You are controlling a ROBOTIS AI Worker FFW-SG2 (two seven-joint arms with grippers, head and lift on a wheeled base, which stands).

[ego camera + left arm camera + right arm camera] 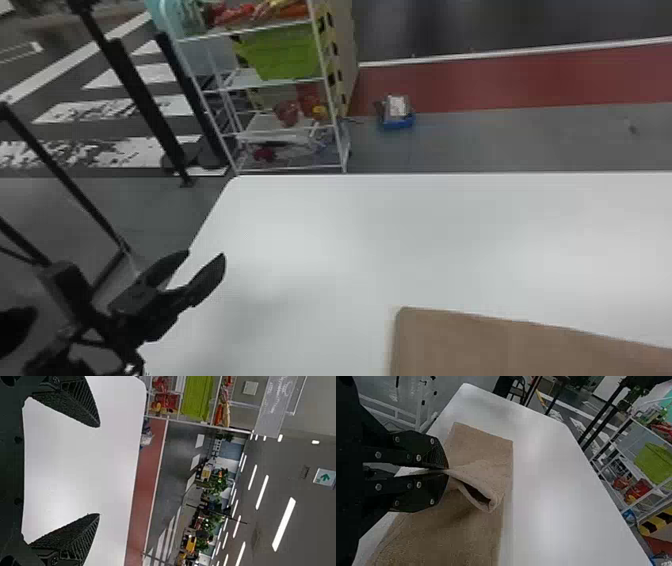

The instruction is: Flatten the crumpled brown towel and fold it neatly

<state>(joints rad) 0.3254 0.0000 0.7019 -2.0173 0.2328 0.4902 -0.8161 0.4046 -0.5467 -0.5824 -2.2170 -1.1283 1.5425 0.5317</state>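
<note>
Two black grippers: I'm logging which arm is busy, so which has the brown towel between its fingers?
The right black gripper, its fingers shut on a raised pinch of the brown towel; the left black gripper stands open and empty.

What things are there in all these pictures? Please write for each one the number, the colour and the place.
Towel: 1, brown, on table, part lifted
Table: 1, white, before the robot
Rack: 1, white, beyond table
Bin: 1, green, on rack
Small items: several, mostly red, on rack
Box: 1, blue, on floor beyond table
Poles: several, black, left of rack
Floor strip: 1, red, beyond table
Plants: several, green, far background
Lights: several, white, ceiling
Left gripper: 1, black, table's left side
Right gripper: 1, black, at towel
</note>
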